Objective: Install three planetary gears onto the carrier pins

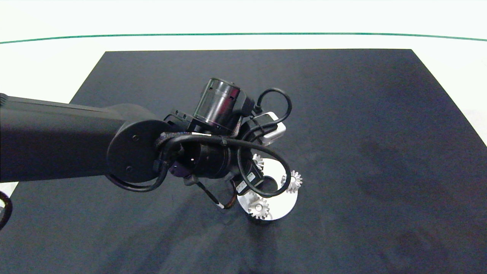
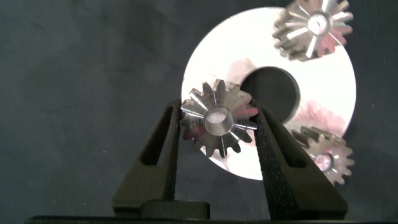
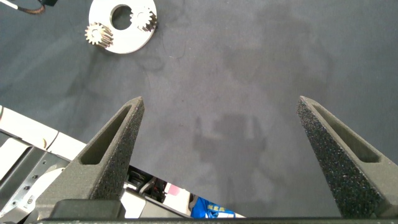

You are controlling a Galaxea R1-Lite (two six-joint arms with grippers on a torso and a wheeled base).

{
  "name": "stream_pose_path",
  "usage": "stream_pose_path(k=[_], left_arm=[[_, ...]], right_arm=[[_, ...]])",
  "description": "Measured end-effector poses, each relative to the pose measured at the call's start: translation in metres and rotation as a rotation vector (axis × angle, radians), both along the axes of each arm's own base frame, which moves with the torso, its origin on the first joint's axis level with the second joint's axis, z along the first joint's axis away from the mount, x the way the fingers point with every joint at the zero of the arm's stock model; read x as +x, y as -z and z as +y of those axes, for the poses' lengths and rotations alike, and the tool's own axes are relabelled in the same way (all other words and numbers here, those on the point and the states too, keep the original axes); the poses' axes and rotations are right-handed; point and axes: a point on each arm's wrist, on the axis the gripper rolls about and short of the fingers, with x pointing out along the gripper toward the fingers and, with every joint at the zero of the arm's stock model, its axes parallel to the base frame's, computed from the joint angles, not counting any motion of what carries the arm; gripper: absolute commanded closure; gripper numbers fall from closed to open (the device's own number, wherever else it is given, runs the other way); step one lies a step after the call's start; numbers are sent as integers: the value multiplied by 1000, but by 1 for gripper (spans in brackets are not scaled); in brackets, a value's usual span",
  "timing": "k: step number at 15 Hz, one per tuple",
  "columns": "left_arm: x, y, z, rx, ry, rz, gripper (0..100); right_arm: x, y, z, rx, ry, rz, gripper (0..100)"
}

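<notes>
Dark cloth covers the table under a white carrier disc. Left gripper hangs directly above the disc's rim, fingers pinching one planetary gear across its toothed edge. Two more gears sit on the disc just beyond the fingertips, apparently already on pins. Being small, rigid metal, the gear looks light but slippery; gripping opposite teeth seems surest. Right gripper hovers well away over bare cloth, fingers spread wide and empty
</notes>
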Motion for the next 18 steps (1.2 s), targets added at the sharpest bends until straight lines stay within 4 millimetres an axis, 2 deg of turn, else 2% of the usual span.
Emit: stream_pose_path(k=[6,18], left_arm=[[4,2,-3,0,-3,2,100],[11,8,4,11,-28,19,100]], right_arm=[[0,1,0,-1,-1,2,0],[0,1,0,-2,-1,3,0]])
